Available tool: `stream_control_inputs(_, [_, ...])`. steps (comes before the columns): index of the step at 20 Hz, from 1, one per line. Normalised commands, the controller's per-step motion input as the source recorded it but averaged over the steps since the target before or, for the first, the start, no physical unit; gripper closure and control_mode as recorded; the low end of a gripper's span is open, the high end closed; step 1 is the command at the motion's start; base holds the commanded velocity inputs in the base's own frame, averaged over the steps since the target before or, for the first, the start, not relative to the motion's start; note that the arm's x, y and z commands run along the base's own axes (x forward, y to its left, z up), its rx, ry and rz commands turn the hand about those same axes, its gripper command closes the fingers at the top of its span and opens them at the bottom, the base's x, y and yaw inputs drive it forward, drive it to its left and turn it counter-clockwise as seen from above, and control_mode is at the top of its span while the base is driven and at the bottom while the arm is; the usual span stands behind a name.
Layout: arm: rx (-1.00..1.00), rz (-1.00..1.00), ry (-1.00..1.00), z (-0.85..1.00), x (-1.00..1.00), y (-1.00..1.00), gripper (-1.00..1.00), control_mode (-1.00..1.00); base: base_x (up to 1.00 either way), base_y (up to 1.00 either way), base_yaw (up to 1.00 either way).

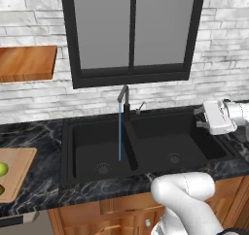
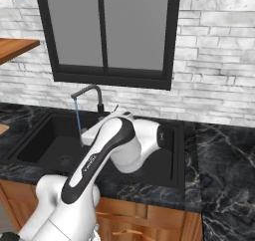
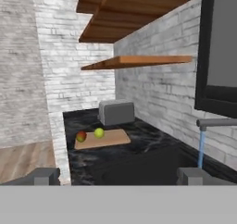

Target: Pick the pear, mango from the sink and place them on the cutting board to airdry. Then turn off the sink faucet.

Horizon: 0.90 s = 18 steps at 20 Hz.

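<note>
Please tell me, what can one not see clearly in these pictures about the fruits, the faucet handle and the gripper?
- Cutting board, left base view: cut by the left edge; only two green slivers of fruit show.
- Mango and pear, hand view: too small for detail.
- Sink faucet, right base view: its lever barely shows above the arm.
- Gripper: fingertips wide apart, nothing between them.

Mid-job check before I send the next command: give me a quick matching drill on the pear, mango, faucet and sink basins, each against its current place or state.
Things:
1. pear
2. mango
3. sink faucet
4. sink basins

Places or states:
A. running, a thin blue stream falling into the left basin
B. no fruit inside
C. on the cutting board, the yellow-green fruit
D. on the cutting board, the red-orange fruit beside the other

Pairs: 1-C, 2-D, 3-A, 4-B
</note>
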Motion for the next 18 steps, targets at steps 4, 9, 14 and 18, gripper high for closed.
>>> stream_control_inputs(4, [0.11, 0.02, 0.01, -0.07, 0.29, 0.00, -1.00, -1.00, 0.00, 0.00, 0.00])
stream_control_inputs(9, [0.02, 0.03, 0.00, 0.00, 0.24, 0.00, -1.00, -1.00, 0.00, 0.00, 0.00])
stream_control_inputs(14, [-0.01, 0.00, 0.02, -0.01, 0.16, 0.00, -1.00, -1.00, 0.00, 0.00, 0.00])
stream_control_inputs(18, [0.00, 0.00, 0.06, -0.17, 0.18, 0.00, -1.00, -1.00, 0.00, 0.00, 0.00])
